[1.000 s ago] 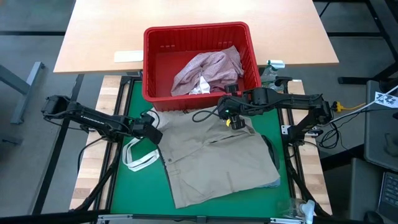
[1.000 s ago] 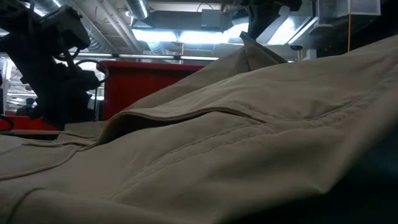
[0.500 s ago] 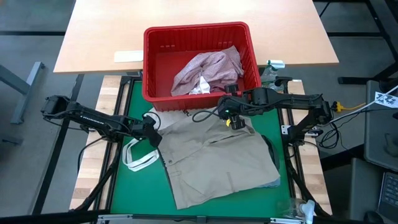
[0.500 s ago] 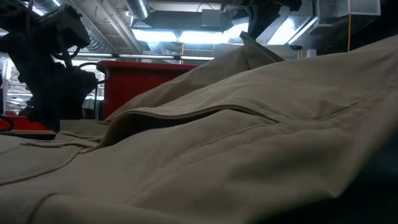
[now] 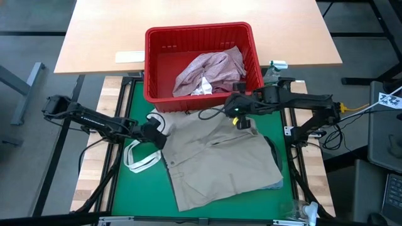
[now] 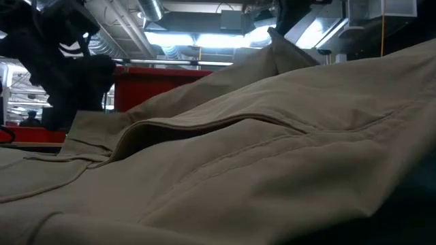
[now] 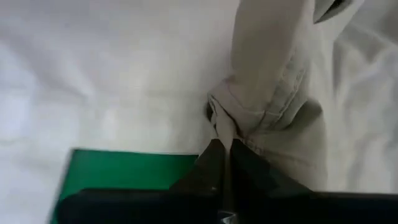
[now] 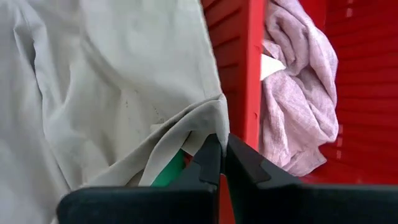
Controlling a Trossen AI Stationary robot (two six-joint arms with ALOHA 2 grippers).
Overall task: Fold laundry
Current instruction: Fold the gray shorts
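A beige-khaki garment [image 5: 220,157] lies spread on the green mat [image 5: 125,188], its left part resting on a white tote bag [image 5: 141,157]. My left gripper [image 5: 157,135] is shut on the garment's far left edge, and my right gripper [image 5: 242,123] is shut on its far right corner, beside the red basket [image 5: 201,34]. Inside the basket lie a mottled pink garment [image 5: 210,69] and a small white piece [image 5: 202,88]. My left gripper pinches a bunched fold of the garment's seamed edge [image 7: 229,127] between its two fingers, slanting down from the table's left. That edge [image 6: 88,122] stands a little off the bag; most of the rest of the garment lies flat. My right gripper pinches the garment's far right corner [image 8: 208,124] between its two fingers, slanting down from the right. The corner is lifted into a peak [image 6: 276,41] clear of the mat. The cloth slopes down from it to the part that lies flat.
The basket's near wall [image 8: 249,62] stands right next to my right gripper. A dark garment's edge [image 5: 274,154] and a light blue one [image 5: 276,184] show under the beige garment's right side. A wooden table [image 5: 107,37] lies beyond the mat.
My left gripper has tipped toward the garment and taken hold of its far left edge, which now stands raised a little off the bag. The rest of the garment has stayed where it was.
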